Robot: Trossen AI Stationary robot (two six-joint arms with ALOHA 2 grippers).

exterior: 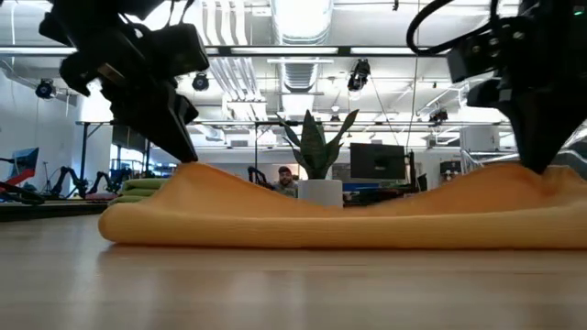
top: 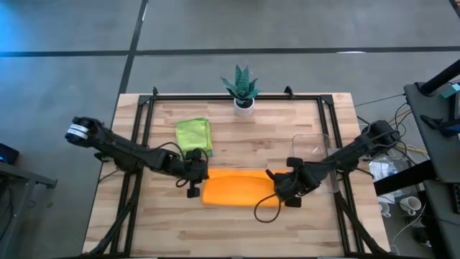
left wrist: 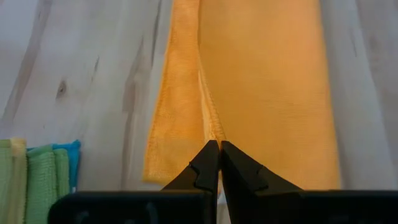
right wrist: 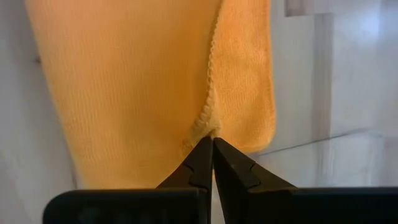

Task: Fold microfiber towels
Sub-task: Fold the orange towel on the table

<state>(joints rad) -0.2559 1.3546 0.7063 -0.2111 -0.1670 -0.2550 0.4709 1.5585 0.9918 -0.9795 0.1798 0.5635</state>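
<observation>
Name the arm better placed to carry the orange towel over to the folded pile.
Left. The folded pile lies right beside the left gripper, which is pinching the orange towel at its near end. The right gripper grips the far end, next to the plastic tray.

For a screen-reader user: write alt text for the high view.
Seen from above, an orange towel lies folded on a wooden table, with the left end effector shut on its left edge and the right end effector shut on its right edge. A stack of folded green towels lies behind the left arm, a potted plant stands at the far edge, and a clear tray sits at right.
</observation>
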